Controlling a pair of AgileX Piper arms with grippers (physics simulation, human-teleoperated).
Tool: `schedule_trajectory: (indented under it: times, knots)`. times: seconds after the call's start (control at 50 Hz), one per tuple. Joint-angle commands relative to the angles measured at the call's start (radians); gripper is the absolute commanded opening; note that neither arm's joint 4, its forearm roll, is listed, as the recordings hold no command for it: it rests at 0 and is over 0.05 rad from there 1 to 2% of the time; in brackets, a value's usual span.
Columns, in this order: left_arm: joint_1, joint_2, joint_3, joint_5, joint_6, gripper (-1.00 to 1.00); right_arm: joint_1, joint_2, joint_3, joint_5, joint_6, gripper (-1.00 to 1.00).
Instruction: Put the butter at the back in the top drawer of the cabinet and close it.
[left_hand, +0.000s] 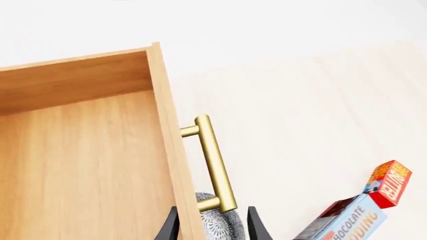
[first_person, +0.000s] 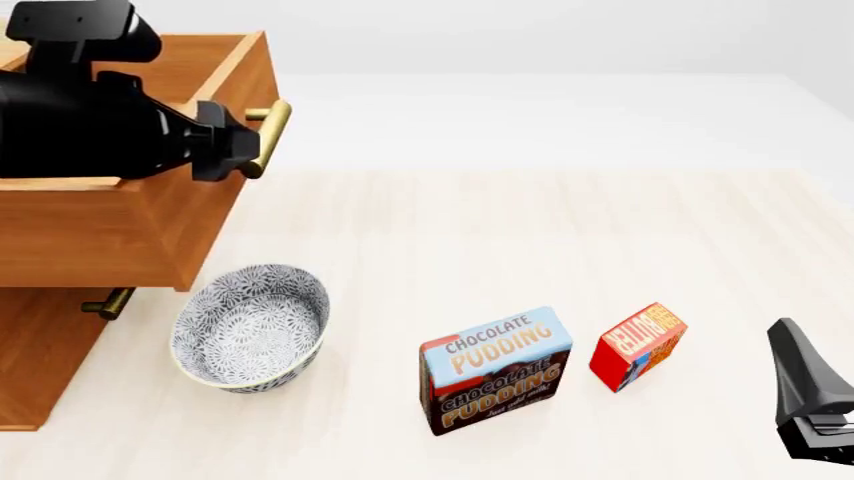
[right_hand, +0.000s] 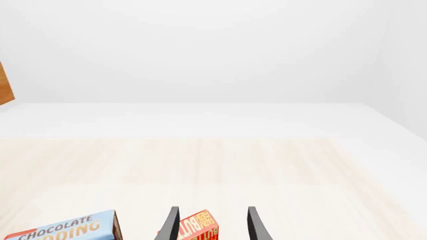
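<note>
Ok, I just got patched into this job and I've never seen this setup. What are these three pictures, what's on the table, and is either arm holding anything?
You are looking at a simulated pair of robot arms at a table. The front view is from a fixed camera above and behind the arms. The other two come from cameras mounted just behind each gripper.

The left gripper has its fingers either side of the brass handle of the top drawer, which is pulled open and looks empty. The right gripper is open, holds nothing, and points at the butter.

On the table are the cabinet, a patterned bowl, a chocolate pudding box, and the butter to its right.
</note>
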Motion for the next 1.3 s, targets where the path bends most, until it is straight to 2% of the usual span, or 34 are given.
schedule_trajectory:
  times: [0.02, 0.76, 1.3]
  knots:
    - [-0.112, 0.178, 0.047, -0.019, 0.106, 1.0, 0.0, 0.0, 0.0, 0.0, 0.0, 1.0]
    - [-0.042, 0.108, -0.133, 0.166, 0.221, 1.0, 0.0, 0.0, 0.0, 0.0, 0.0, 1.0]
    - [0.022, 0.042, -0.206, 0.258, 0.293, 1.0, 0.0, 0.0, 0.0, 0.0, 0.0, 1.0]
